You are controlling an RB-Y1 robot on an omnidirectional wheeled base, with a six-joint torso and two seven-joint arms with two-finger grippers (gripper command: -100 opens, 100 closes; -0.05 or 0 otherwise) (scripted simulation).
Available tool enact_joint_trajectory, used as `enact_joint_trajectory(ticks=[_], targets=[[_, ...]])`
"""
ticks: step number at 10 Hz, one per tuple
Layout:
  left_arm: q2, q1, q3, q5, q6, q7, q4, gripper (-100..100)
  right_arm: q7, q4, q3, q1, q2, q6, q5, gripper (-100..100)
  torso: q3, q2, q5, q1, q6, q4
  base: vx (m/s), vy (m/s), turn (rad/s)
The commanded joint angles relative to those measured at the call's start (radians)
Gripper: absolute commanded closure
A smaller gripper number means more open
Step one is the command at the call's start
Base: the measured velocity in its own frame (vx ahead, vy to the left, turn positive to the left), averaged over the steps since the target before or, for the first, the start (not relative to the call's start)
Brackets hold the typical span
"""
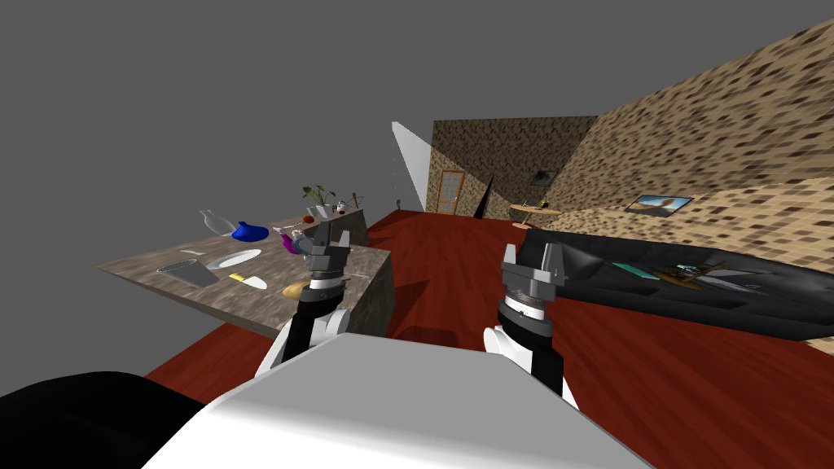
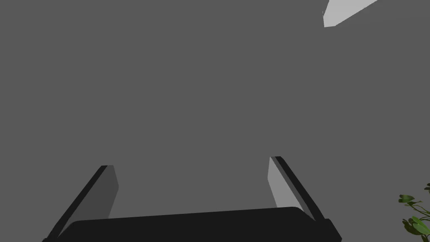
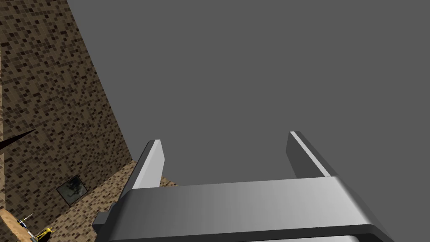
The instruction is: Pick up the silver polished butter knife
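At far left the mottled stone table (image 1: 138, 265) is showing its near edge slanting across, and its right end is dropping straight to the red floor (image 1: 456, 269). On its top a grey cup (image 1: 186, 272) is lying on its side, with a white plate (image 1: 233, 259) sitting just beyond it. A yellow-handled utensil is lying flat on the near side of that plate. Its long axis is running left to right, with the yellow handle leftward and the broad pale blade pointing toward the left hand (image 1: 334, 235). That hand (image 2: 191, 161) is hovering at the table's right end, beside the thin silver piece I am taking for the butter knife, with its fingers spread wide and gripping nothing. Open floor is stretching from the table's end across to a black sofa (image 1: 651, 295). The right hand (image 1: 531, 254) is hanging over that floor, and its fingers (image 3: 156, 161) are likewise spread and empty. Farthest right, the sofa is running along a brown patterned wall (image 1: 717, 122).
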Motion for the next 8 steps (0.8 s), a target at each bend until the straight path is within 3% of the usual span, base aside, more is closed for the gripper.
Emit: enact_joint_trajectory(ticks=[1, 6, 7, 8], targets=[[0.038, 0.008, 0.006, 0.005, 0.02, -0.006, 0.002, -100, 0.0, 0.0, 0.0, 0.0, 0.0, 0.0, 0.0, 0, 0.0, 0.0, 0.0, 0.0, 0.0, 0.0, 0.008, -0.008, 0.013], [0.187, 0.071, 0.048, 0.042, 0.158, -0.053, 0.012, -100, 0.0, 0.0, 0.0, 0.0, 0.0, 0.0, 0.0, 0, -0.001, -0.002, 0.0, -0.002, 0.0, 0.0, 0.027, -0.033, 0.029], [0.187, 0.071, 0.048, 0.042, 0.172, -0.053, 0.012, -100, 0.0, 0.0, 0.0, 0.0, 0.0, 0.0, 0.0, 0, -0.001, -0.002, -0.001, -0.003, 0.0, -0.001, 0.032, -0.032, 0.019], [0.218, 0.089, 0.06, 0.053, 0.201, -0.066, 0.015, -100, 0.0, 0.0, 0.0, 0.0, 0.0, 0.0, 0.0, 0, -0.001, -0.002, -0.001, -0.002, 0.0, -0.001, 0.032, -0.029, 0.031]])
